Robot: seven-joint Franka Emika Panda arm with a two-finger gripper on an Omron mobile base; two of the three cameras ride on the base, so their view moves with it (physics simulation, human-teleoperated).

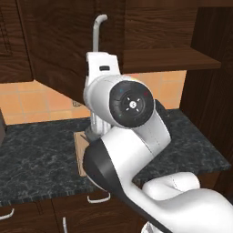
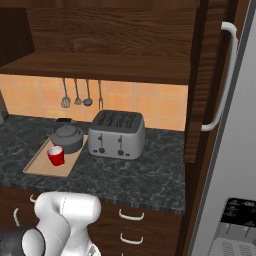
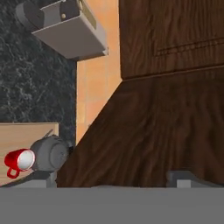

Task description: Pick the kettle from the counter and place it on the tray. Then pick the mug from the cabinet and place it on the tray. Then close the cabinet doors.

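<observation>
with the kettle and mug on the tray at the frame's left, only the cabinet doors remain: stiff, heavy-looking panels (best pushed flat or near the bar handle), the gripper jaws wide apart.

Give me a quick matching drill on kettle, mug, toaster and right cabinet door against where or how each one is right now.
Things:
1. kettle
2. mug
3. toaster
4. right cabinet door

Places or states:
A. on the counter, right of the tray
B. swung open
C. front part of the tray, red
D. back part of the tray, dark grey

Pairs: 1-D, 2-C, 3-A, 4-B
</observation>
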